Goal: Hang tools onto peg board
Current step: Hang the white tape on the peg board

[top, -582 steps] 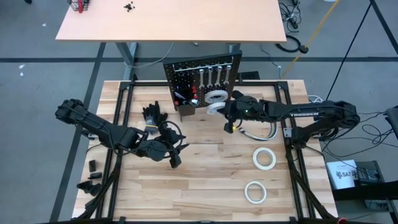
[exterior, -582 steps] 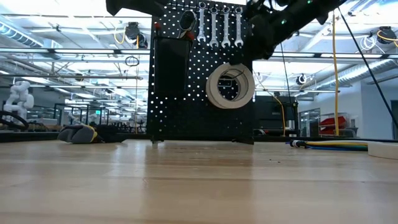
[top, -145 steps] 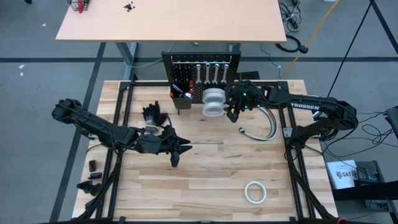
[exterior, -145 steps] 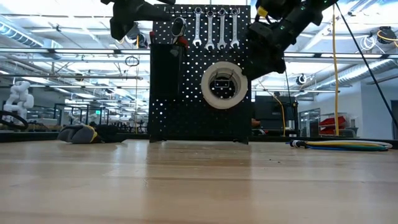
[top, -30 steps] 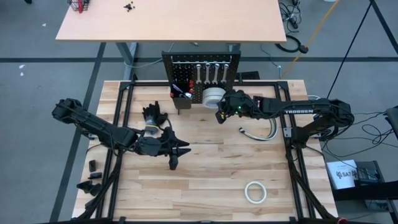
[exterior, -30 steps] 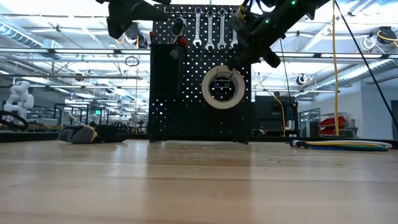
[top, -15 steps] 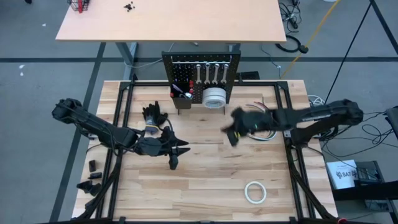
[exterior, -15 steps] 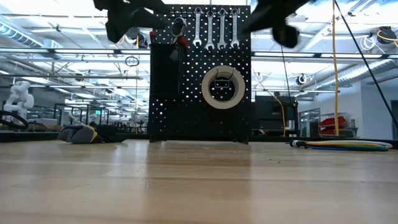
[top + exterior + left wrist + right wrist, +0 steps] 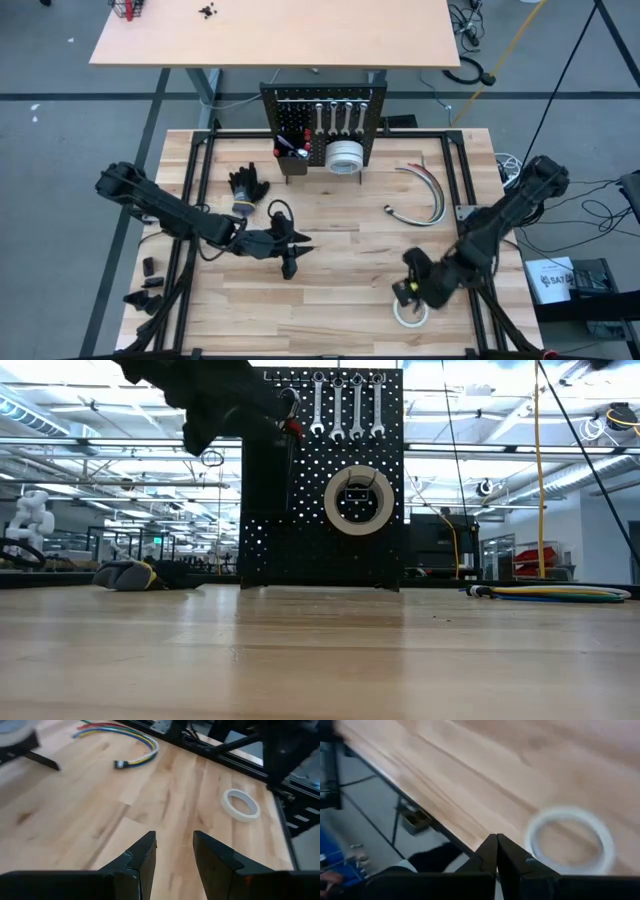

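The black peg board (image 9: pixel 322 108) stands upright at the table's far edge. Silver wrenches (image 9: pixel 347 405) hang along its top, and white tape rolls (image 9: pixel 357 500) hang on a hook at its middle. Red-handled screwdrivers (image 9: pixel 288 143) stick up from its box bin. One white tape roll (image 9: pixel 410 313) lies flat near the table's near right corner. My right gripper (image 9: pixel 403 293) hovers just beside and above this roll (image 9: pixel 570 840), fingers shut. My left gripper (image 9: pixel 295 252) hangs open over the bare table centre, and the roll (image 9: pixel 241 804) shows far ahead of it.
Black gloves (image 9: pixel 245 185) lie left of the board. Curved cables (image 9: pixel 425 195) lie on the table's right, also seen in the low view (image 9: pixel 550 593). The black frame rails (image 9: pixel 470 270) run along both sides. Bare wood lies between the two grippers.
My right gripper has swung away from the peg board, toward the table's near right corner, and has come down over the lone tape roll. The hung tape rolls have stayed on the board. My left arm has shifted slightly toward the near edge.
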Tool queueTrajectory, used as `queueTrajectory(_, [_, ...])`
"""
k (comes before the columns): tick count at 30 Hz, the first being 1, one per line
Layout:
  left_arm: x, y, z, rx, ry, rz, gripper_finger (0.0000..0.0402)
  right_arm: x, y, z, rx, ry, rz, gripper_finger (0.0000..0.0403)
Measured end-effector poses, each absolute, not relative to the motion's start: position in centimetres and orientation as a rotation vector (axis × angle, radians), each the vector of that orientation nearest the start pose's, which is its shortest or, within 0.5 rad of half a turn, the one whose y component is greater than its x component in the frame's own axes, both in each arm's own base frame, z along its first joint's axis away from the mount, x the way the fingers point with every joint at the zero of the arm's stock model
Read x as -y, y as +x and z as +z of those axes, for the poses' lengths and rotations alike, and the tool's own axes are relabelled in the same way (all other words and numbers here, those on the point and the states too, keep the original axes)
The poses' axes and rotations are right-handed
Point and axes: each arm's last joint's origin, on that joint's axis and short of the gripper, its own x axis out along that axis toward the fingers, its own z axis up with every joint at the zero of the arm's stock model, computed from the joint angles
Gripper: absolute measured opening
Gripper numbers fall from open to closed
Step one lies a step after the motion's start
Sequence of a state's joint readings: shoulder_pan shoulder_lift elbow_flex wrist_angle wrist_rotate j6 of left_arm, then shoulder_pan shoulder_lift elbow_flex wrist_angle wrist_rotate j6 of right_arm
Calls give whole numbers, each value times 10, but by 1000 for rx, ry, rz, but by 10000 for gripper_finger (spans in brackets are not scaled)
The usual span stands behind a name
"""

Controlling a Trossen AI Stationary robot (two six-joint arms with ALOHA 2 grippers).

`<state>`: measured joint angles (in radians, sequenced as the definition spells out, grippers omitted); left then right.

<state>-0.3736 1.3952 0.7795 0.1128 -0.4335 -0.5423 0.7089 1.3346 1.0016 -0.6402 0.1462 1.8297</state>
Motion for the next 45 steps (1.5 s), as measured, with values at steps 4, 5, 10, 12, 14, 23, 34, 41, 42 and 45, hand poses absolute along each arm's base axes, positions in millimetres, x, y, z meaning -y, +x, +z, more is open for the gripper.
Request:
queueTrajectory(4, [99, 284, 219, -416, -356, 130, 132, -189, 187, 242, -1124, 1264, -525, 6])
queueTrajectory(5, [100, 286, 218, -408, -356, 121, 132, -193, 184, 238, -1141, 1266, -559, 12])
queueTrajectory(10, [97, 291, 218, -384, -354, 111, 132, -212, 179, 215, -1238, 1257, -657, 58])
queueTrajectory(12, [93, 292, 218, -379, -358, 122, 132, -215, 180, 207, -1265, 1231, -690, 83])
queueTrajectory(14, [90, 294, 219, -367, -370, 125, 132, -217, 180, 197, -1292, 1190, -738, 110])
queueTrajectory(23, [86, 297, 224, -329, -408, 82, 132, -224, 184, 161, -1349, 1061, -869, 172])
queueTrajectory(34, [85, 298, 225, -323, -514, 97, 132, -225, 183, 145, -1394, 962, -904, 45])
queueTrajectory(41, [83, 298, 225, -315, -539, 119, 132, -225, 183, 144, -1404, 922, -875, 38])
queueTrajectory(42, [83, 298, 225, -312, -538, 125, 132, -224, 184, 144, -1406, 915, -868, 44])
queueTrajectory(45, [83, 299, 226, -299, -584, 133, 132, -222, 186, 147, -1371, 897, -847, 42])
